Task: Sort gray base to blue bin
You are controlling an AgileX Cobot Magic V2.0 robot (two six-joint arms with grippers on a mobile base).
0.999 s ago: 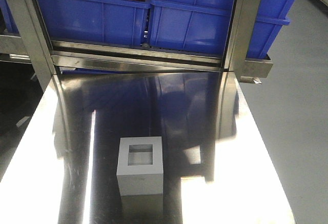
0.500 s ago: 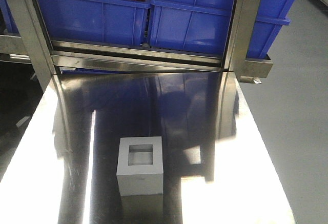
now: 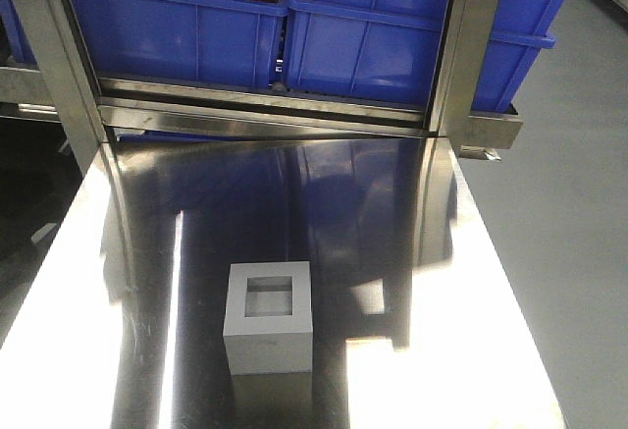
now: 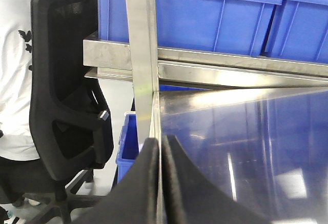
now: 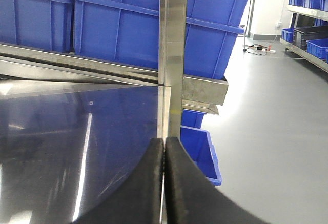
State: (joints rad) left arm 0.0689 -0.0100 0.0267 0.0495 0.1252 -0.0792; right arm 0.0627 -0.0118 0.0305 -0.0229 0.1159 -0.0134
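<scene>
**Plainly no grip taken yet**

Found gray block (image 3: 269, 316) standing on steel table (image 3: 471, 350), hollow side up, near the front edge, touched by nothing. Found left gripper (image 4: 159, 143) and right gripper (image 5: 164, 141) both pinched closed and empty, each sighted along a side edge of the table. Needed one opened wide, lowered over the plain sides, squeezed squarely. Had bare room all around; had posts (image 3: 469, 46) and shelf rail (image 3: 265, 105) guarding blue bin (image 3: 373, 51) beyond.
</scene>
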